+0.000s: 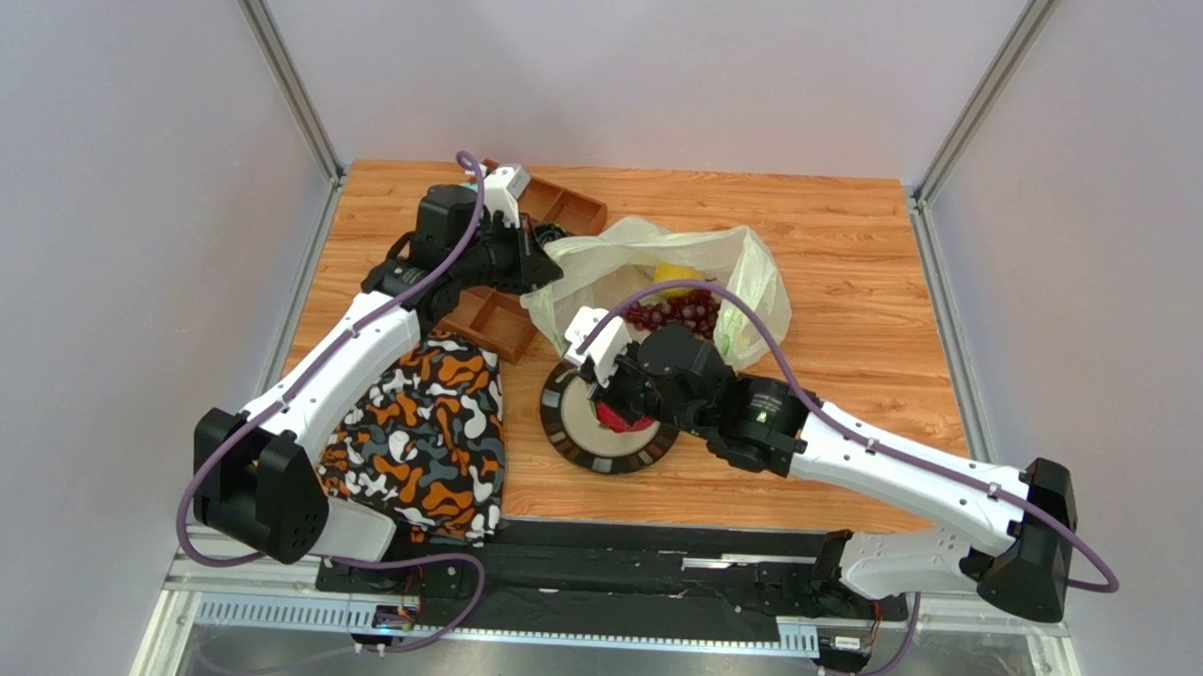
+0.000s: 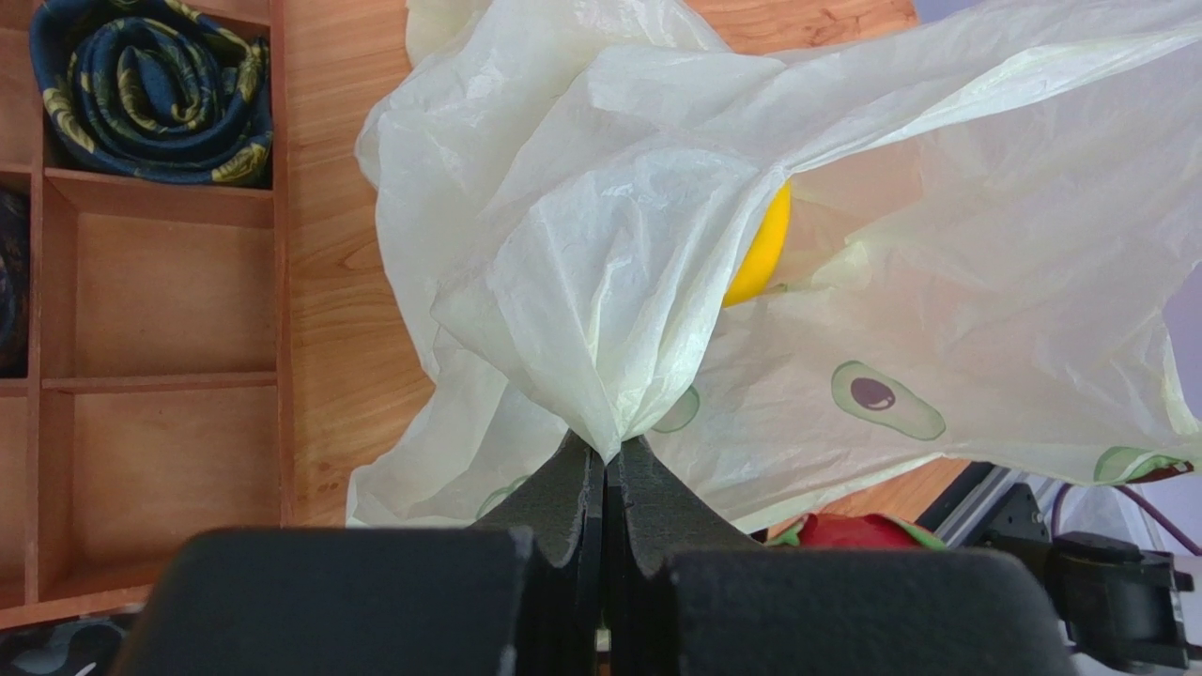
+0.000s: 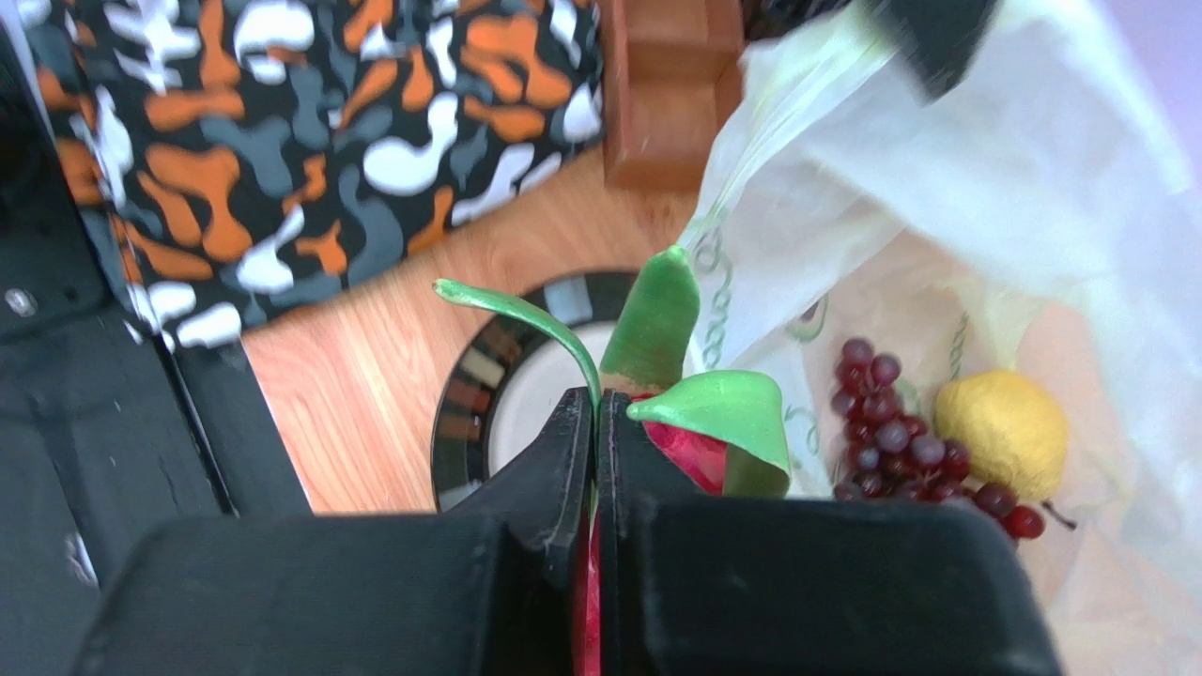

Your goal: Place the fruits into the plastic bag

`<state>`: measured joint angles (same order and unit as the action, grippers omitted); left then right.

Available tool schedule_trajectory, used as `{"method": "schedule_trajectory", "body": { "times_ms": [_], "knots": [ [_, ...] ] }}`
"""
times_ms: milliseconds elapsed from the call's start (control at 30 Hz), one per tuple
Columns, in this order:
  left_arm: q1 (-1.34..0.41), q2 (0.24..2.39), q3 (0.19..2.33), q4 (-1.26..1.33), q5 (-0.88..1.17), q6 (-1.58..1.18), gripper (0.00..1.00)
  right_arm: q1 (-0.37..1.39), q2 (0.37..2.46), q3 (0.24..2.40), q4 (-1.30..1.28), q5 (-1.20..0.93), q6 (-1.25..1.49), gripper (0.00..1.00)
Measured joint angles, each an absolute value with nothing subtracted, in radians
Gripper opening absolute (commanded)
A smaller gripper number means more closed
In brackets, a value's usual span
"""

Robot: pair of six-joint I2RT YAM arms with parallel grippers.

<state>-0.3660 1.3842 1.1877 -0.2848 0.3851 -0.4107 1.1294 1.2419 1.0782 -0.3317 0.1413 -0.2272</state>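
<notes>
Swing the dragon fruit (image 3: 691, 454), clamped by a green scale in the right pincer (image 3: 596, 423) over the plate (image 3: 473, 409), past the plastic bag (image 3: 1072, 211) rim. Release low, beside the grape bunch (image 3: 889, 430) and round yellow fruit (image 3: 1002, 423) inside. Left arm extended across the desk (image 1: 866, 257), left pincer (image 2: 607, 472) pinched tight on the bag's edge, lifting the mouth.

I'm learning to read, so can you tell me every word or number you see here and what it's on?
No words or numbers can be read here.
The plastic bag carries avocado pictures.
Green squiggles on its edge in the right wrist view are too blurred to read.
The patterned cloth shows only coloured blobs.
</notes>
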Motion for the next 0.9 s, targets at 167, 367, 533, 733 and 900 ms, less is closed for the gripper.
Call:
{"method": "schedule_trajectory", "body": {
  "times_ms": [167, 367, 533, 733, 900],
  "knots": [
    [-0.365, 1.384, 1.175, -0.27, 0.391, -0.418, 0.0, 1.075, 1.239, 1.14, -0.291, 0.12, -0.205, 0.0],
    [-0.365, 1.384, 1.164, -0.27, 0.39, -0.418, 0.0, 0.991, 1.29, 1.188, -0.245, 0.113, -0.187, 0.0],
    [-0.365, 1.361, 1.155, -0.274, 0.385, -0.416, 0.0, 0.943, 1.358, 1.248, -0.233, 0.094, -0.189, 0.0],
    [-0.365, 1.337, 1.153, -0.275, 0.383, -0.414, 0.0, 0.905, 1.386, 1.306, -0.212, 0.07, -0.187, 0.0],
    [-0.366, 1.337, 1.153, -0.28, 0.385, -0.414, 0.0, 0.881, 1.387, 1.318, -0.169, 0.065, -0.188, 0.0]
  ]
}}
